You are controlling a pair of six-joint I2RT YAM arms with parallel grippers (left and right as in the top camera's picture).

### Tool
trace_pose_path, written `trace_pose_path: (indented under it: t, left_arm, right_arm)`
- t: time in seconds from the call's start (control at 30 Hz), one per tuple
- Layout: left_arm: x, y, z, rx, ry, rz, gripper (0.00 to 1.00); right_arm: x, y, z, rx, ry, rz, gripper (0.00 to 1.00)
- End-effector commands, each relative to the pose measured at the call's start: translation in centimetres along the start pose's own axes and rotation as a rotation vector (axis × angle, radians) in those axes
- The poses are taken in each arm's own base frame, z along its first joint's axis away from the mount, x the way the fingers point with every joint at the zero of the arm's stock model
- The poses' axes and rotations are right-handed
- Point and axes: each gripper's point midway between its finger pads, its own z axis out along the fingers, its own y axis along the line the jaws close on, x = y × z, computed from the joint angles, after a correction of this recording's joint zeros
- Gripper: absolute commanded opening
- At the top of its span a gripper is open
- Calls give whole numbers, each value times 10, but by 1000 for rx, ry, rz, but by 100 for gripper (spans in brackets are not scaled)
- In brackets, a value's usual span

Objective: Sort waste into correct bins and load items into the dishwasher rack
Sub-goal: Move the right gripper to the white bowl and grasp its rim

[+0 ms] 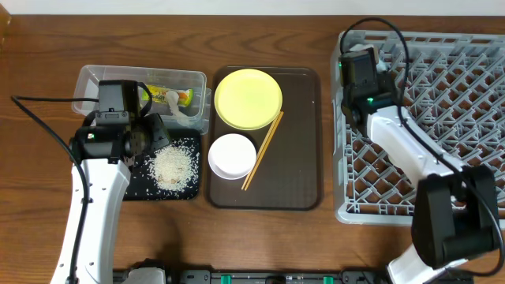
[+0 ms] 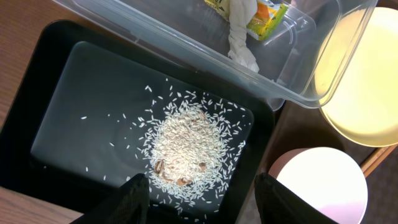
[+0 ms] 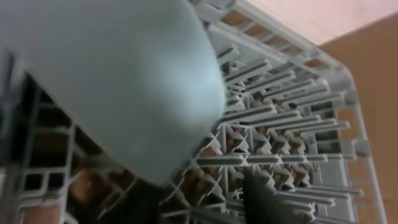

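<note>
the left jaws hang released over the black tray (image 2: 56, 74), fingers spread with nothing between them. the heap of rice (image 2: 186, 146) lies just ahead of their tips, and beyond it the clear tub (image 2: 186, 37) holds the snack wrapper (image 2: 267, 15). off to their right, the brown tray (image 1: 300, 142) carries the yellow plate (image 1: 248, 98), white bowl (image 1: 232, 155) and chopsticks (image 1: 263, 150). the right jaws, blurred, stand apart over the dishwasher rack (image 3: 280, 124), lattice showing between them. the light blue bowl (image 3: 112, 74) looms just ahead on their left side; whether it touches them cannot be told.
</note>
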Motion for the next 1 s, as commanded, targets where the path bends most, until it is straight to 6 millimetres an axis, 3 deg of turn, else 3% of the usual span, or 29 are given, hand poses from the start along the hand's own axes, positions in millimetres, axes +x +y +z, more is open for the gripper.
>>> trace_pose_path:
  t: [0.0, 0.17, 0.33, 0.57, 0.77, 0.83, 0.97]
  left_arm:
    - [0, 5, 0, -21, -6, -10, 57]
    - [0, 5, 0, -21, -5, -10, 57]
    - [0, 5, 0, -21, -6, -10, 57]
    - [0, 5, 0, -21, -6, -10, 58]
    - [0, 5, 0, -21, -6, -10, 57]
    - [0, 5, 0, -21, -6, -10, 58]
    - [0, 5, 0, -21, -5, -10, 58]
  right_arm:
    - [-16, 4, -23, -96, -61, 66, 59]
    - [-35, 21, -51, -301, -143, 93, 59]
    - [-49, 89, -115, -820, -225, 83, 52]
    - [-34, 158, -174, -1129, -196, -5, 58]
    - [-11, 206, -192, -1195, -143, -107, 55]
    - [1, 222, -192, -1206, -97, -123, 49]
    - [24, 249, -185, -1198, 21, -107, 49]
